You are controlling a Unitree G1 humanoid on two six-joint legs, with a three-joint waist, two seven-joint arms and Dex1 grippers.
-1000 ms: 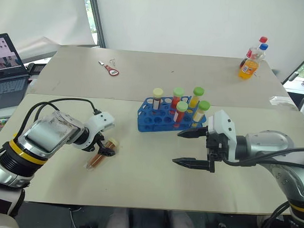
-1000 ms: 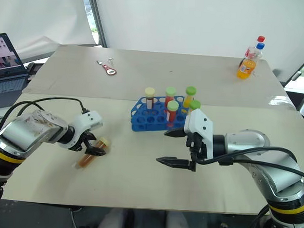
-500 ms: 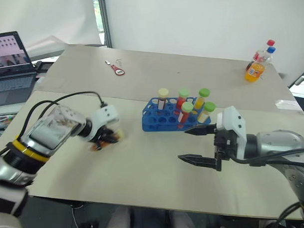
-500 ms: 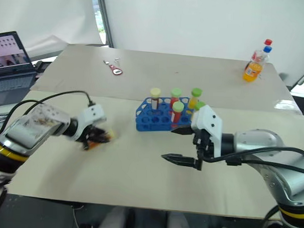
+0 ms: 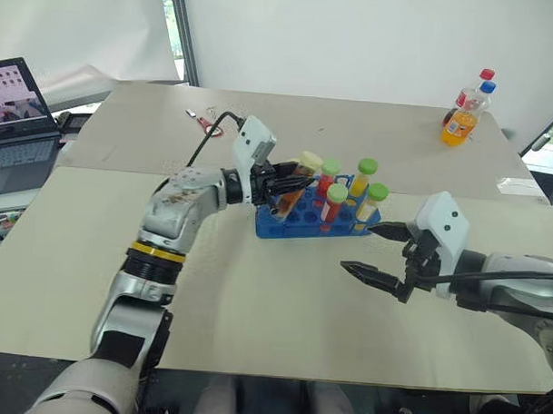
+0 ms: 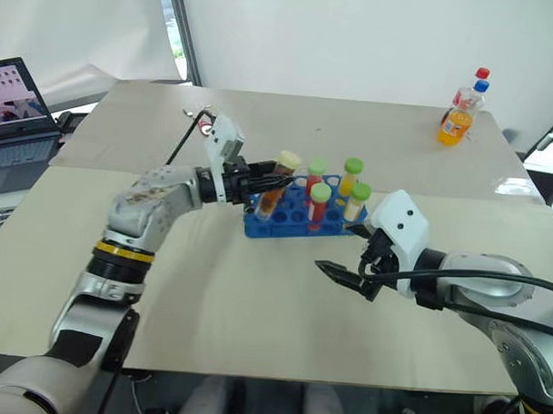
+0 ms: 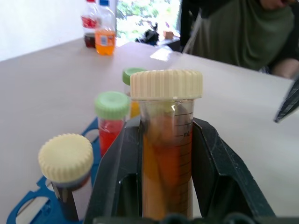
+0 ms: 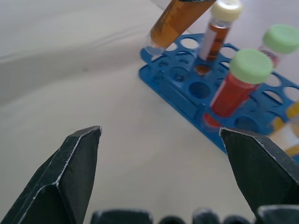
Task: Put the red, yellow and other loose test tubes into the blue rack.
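1. Two beige tables (image 5: pixel 255 306) stand edge to edge before a white wall; the seam between them runs across the scene just behind the blue rack (image 5: pixel 299 221).
2. Blue rack: sits on the near table, close to its far edge and about midway along it. It holds five capped tubes upright: one cream-capped tube (image 7: pixel 65 170) with dark contents, two green-capped red tubes (image 5: pixel 332 207) and two green-capped yellow tubes (image 5: pixel 362 185).
3. Left gripper (image 5: pixel 282 183): clamped on an orange tube (image 5: pixel 291 185) with a cream cap. The black fingers (image 7: pixel 117 182) press the tube from both sides below the cap.
4. Orange tube: held tilted above the left end of the rack, cap higher than the rounded tip. The tip hangs over the rack's corner holes; whether it touches the rack cannot be told.
5. Right gripper (image 5: pixel 377 253): fingers spread wide with nothing between them. It hovers over the near table just beside the right end of the rack, pointing toward it.
6. Far table: two drink bottles (image 5: pixel 463 109) stand near its far right corner; a small red tool (image 5: pixel 205 123) lies toward its far left part.
7. Laptop (image 5: pixel 21 116): open, standing off the left edge of the tables.
8. Person in a green garment (image 7: pixel 243 28): visible in the left wrist view beyond the table.
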